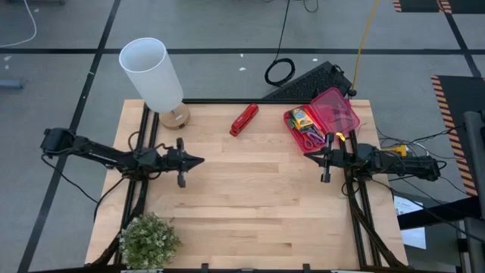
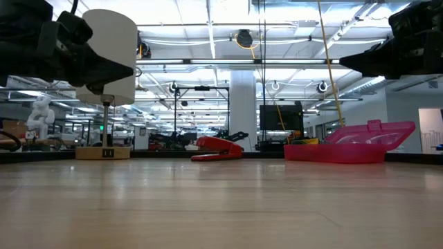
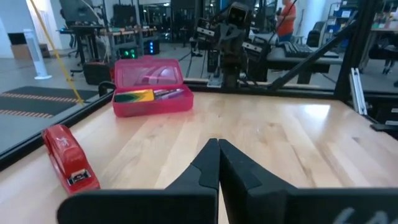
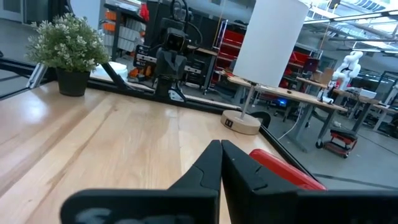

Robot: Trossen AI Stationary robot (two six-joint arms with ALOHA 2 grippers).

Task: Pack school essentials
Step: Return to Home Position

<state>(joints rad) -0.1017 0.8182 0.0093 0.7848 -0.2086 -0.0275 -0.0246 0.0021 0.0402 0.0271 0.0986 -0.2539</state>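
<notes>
Pink box (image 1: 322, 119) lid (image 1: 336, 111) leaves scissors (image 1: 313, 138) in view.

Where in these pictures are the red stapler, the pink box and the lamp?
red stapler (image 1: 244, 119): high view, middle of its body.
pink box (image 3: 153, 102): left wrist view, front wall.
lamp (image 1: 151, 73): high view, white shade.

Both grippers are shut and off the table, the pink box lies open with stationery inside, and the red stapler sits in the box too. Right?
Not quite. The red stapler lies on the table beside the pink box, not in it; the high view shows this. The left gripper and right gripper are shut.
</notes>
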